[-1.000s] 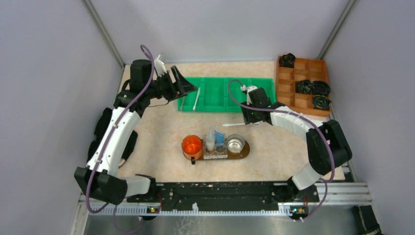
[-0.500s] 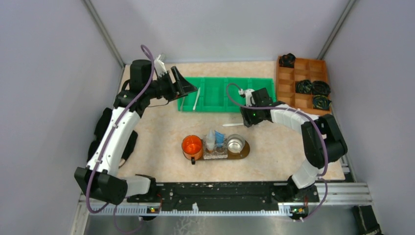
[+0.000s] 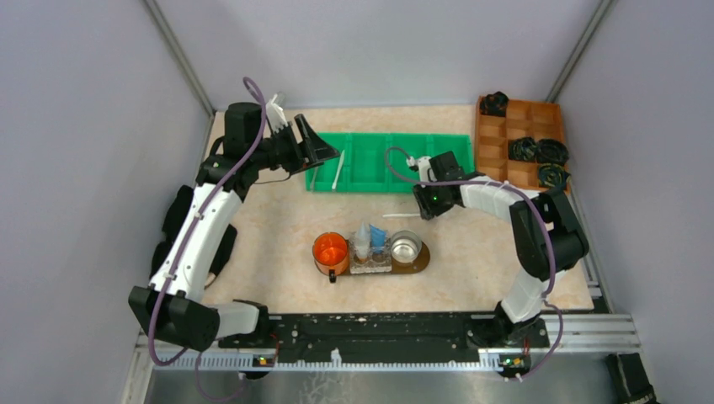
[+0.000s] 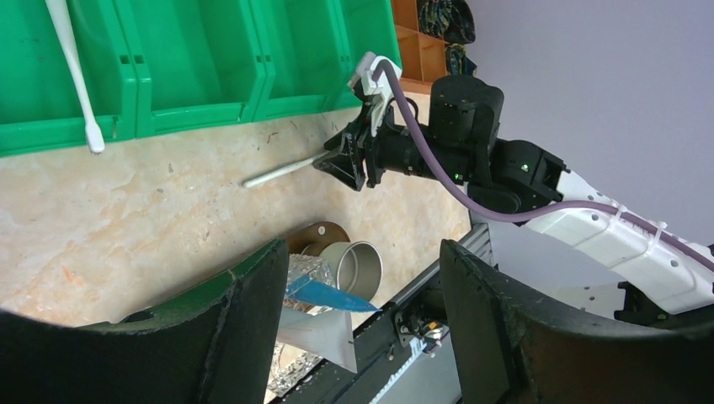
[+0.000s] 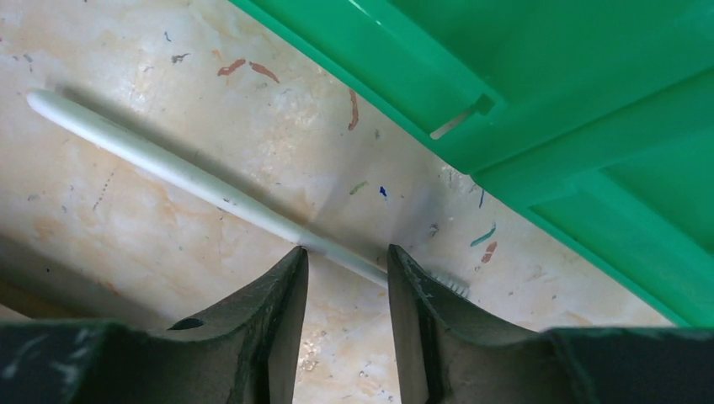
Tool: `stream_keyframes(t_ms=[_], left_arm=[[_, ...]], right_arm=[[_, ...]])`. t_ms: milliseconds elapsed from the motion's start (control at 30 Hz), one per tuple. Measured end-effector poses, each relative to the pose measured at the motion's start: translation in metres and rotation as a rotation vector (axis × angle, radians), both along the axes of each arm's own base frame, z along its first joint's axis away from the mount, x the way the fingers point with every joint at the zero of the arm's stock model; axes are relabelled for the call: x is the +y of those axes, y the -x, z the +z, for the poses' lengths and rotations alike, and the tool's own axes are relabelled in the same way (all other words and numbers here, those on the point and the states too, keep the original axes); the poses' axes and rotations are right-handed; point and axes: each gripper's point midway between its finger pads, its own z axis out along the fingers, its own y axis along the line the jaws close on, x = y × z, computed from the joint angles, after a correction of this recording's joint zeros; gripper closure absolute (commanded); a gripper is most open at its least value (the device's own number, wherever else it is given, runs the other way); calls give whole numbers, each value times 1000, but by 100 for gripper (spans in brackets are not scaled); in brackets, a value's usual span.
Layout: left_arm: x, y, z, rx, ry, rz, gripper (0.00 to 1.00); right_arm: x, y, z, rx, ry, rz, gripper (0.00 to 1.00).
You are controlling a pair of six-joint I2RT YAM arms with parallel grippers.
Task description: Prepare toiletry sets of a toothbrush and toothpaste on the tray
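A white toothbrush (image 3: 397, 216) lies flat on the table between the green bin and the tray. My right gripper (image 3: 423, 204) is low over its bristle end, jaws slightly apart; in the right wrist view the toothbrush (image 5: 168, 168) runs across both fingertips of the right gripper (image 5: 347, 252) and is not clamped. The dark brown tray (image 3: 418, 261) holds a white tube (image 3: 362, 238) and a blue tube (image 3: 378, 237) in a clear holder. A second toothbrush (image 3: 337, 171) lies in the green bin. My left gripper (image 3: 322, 150) is open and empty above the bin's left end.
An orange cup (image 3: 330, 250) and a metal cup (image 3: 405, 247) stand on the tray. The green compartmented bin (image 3: 370, 160) runs along the back. An orange-brown box (image 3: 522, 147) with black bundles sits at the back right.
My right wrist has turned and its elbow shifted a little inward; the toothbrush stays on the table. The left arm has not moved.
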Motion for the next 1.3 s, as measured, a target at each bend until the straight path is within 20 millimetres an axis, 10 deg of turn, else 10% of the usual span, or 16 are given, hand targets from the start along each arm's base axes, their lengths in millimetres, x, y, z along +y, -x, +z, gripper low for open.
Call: stream_keyframes(t_ms=[600,1000,1300], left_arm=[[-4,3,3,-4,19,-31,29],[-6,5,-4,16,33,-39,29],[-6,10,1,4,43,-40,29]], right_arm=[[-3,18,9,57,10,-29,85],[6,24,142,-169,-174,-51,65],[12,37,58,71,-73,-45,59]])
